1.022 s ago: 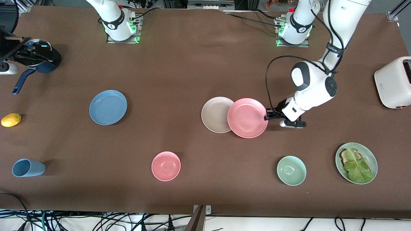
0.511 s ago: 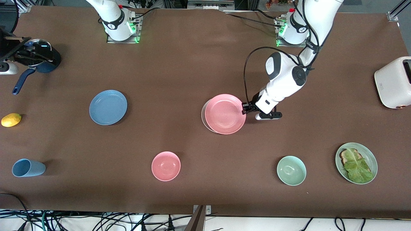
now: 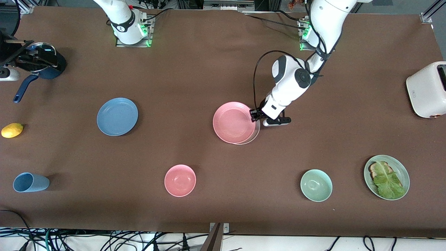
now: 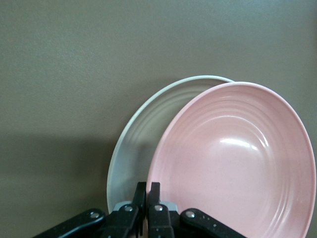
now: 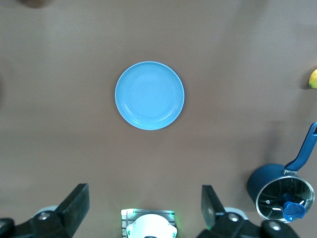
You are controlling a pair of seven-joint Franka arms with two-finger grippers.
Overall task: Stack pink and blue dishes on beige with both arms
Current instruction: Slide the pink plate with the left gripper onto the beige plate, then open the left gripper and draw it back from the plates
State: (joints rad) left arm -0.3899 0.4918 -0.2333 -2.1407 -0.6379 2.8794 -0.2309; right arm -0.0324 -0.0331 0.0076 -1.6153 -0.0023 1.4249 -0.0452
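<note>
A robotics lab set up as a mock kitchen: two white arms bolted by metal base plates (image 3: 133, 42) to a brown-covered table (image 3: 209, 69), loose cables (image 3: 104, 240) along its near edge, with a toaster (image 3: 427, 90), saucepan (image 3: 45, 64) and crockery laid out.

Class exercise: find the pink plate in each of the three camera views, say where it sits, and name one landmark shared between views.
Front view: the pink plate lies mid-table over the beige plate, its rim pinched by the shut left gripper.
Left wrist view: the pink plate fills the frame's lower right, just past the left gripper.
Right wrist view: not in it.
Shared landmark: the beige plate, peeking from under the pink one.
</note>
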